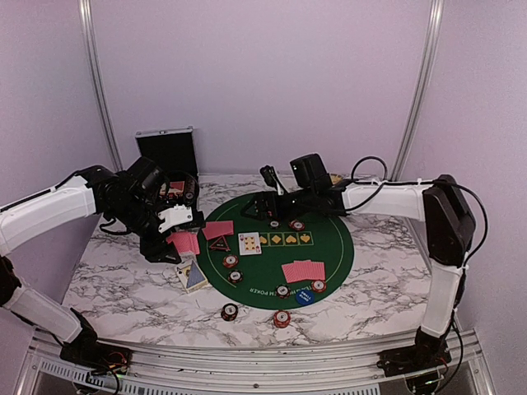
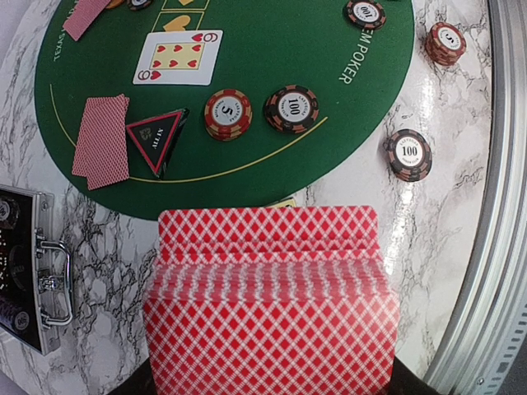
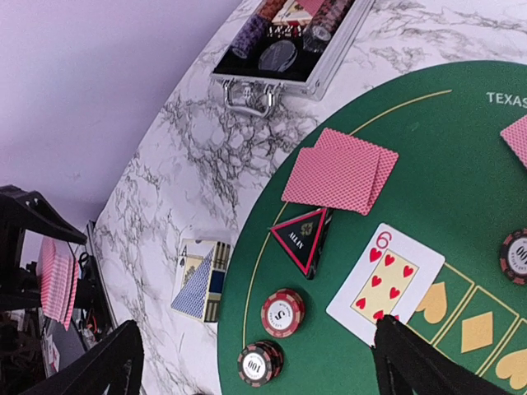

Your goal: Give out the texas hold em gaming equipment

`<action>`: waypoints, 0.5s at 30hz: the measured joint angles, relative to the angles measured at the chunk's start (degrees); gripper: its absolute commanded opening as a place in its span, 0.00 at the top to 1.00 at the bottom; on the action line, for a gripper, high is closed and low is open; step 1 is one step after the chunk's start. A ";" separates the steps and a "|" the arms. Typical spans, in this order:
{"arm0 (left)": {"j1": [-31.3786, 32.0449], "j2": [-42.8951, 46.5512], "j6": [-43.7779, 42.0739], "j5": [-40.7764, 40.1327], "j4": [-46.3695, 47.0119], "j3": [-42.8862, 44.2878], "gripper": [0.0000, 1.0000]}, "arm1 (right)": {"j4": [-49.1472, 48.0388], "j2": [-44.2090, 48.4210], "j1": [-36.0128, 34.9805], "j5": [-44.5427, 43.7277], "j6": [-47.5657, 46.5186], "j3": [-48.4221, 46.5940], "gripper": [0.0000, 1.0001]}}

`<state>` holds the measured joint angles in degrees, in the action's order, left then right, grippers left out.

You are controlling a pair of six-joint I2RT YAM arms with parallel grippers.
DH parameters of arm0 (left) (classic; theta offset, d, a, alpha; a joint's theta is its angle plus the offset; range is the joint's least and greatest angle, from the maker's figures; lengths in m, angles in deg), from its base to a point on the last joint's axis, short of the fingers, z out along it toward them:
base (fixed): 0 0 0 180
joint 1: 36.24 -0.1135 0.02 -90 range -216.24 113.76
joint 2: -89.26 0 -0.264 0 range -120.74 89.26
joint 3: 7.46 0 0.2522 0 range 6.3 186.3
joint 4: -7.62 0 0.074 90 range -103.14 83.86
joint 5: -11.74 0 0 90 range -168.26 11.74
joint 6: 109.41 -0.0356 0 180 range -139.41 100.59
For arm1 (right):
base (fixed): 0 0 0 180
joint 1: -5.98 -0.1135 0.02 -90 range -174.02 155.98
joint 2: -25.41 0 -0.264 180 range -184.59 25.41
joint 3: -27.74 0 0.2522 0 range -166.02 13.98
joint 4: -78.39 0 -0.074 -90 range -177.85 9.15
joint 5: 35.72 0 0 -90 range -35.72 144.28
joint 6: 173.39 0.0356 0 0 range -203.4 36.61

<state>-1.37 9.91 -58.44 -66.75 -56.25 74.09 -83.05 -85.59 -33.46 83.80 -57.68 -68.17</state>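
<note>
My left gripper (image 1: 171, 239) is shut on a fanned stack of red-backed playing cards (image 2: 268, 304), held over the marble just left of the green mat (image 1: 329, 247); the cards hide its fingers. My right gripper (image 3: 255, 329) hovers open over the mat's left half, holding nothing, with one fingertip (image 3: 395, 337) above a corner of the face-up six of hearts (image 3: 383, 284). Beside that card lie the black triangular marker (image 3: 300, 239), two face-down cards (image 3: 339, 170) and two poker chip stacks (image 3: 282, 311) (image 3: 259, 362). Three fanned face-down cards (image 1: 303, 271) and a blue button (image 1: 305, 297) lie near the mat's front.
The open silver case (image 1: 169, 152) stands at the back left. A blue card box (image 1: 192, 276) lies on the marble by the mat's left edge. Two chip stacks (image 1: 229, 312) (image 1: 282, 318) sit off the mat at the front; others (image 1: 297, 225) lie near its far side.
</note>
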 measured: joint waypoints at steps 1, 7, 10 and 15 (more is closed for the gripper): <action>0.00 0.00 -0.02 -0.02 0.00 0.02 1.00 | 0.07 0.00 -0.35 0.02 0.44 0.31 0.14; 0.00 -0.24 -0.35 0.02 -0.17 0.85 1.00 | -0.20 -0.48 -1.95 0.44 2.43 0.35 0.17; 0.00 -0.46 -0.63 0.02 -0.17 0.94 1.00 | -0.81 -3.45 -2.14 1.42 3.15 -1.27 0.18; 0.00 -1.22 -1.11 0.02 -0.24 0.96 1.00 | -1.51 -10.93 -2.14 1.73 3.67 -3.98 0.21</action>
<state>-1.37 8.68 -59.55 -66.73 -56.49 75.05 -84.56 -96.52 -35.60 85.52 -54.01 -72.15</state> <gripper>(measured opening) 0.656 0.807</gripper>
